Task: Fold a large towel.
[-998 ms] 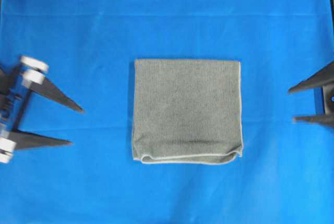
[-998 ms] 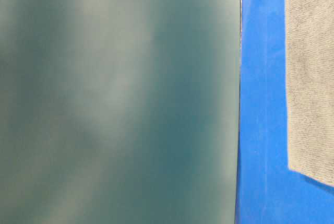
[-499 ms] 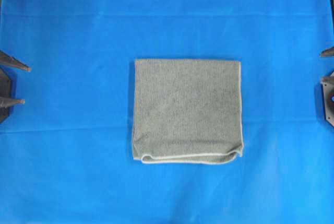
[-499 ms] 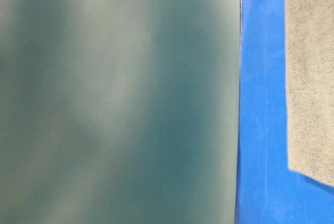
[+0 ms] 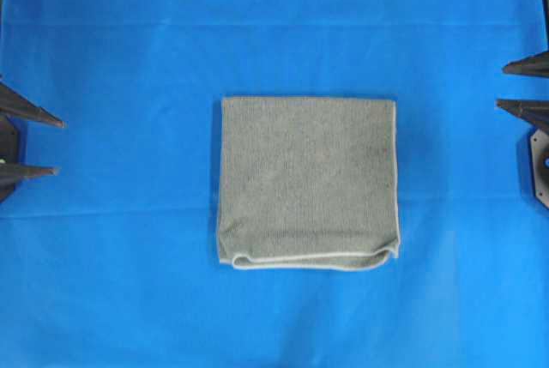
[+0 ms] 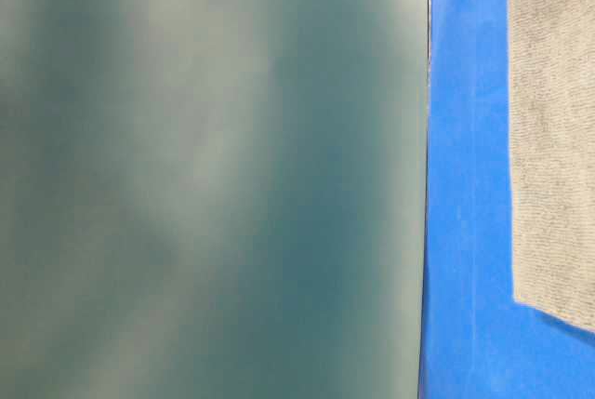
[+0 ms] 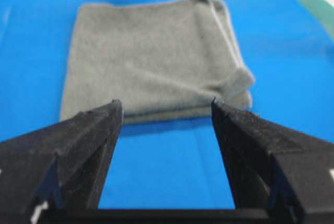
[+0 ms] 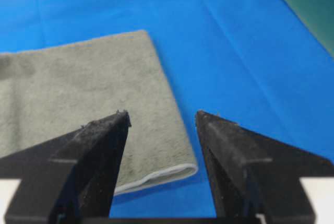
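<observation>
Fingers of the left gripper (image 5: pixel 57 145) and right gripper (image 5: pixel 499 85) stand spread and empty, the folded large towel (image 5: pixel 309 181) between them; any snag on returning could undo its loose near edge.

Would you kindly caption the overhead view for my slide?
Folded grey-green towel on blue cloth, open left claw and right claw apart.
</observation>
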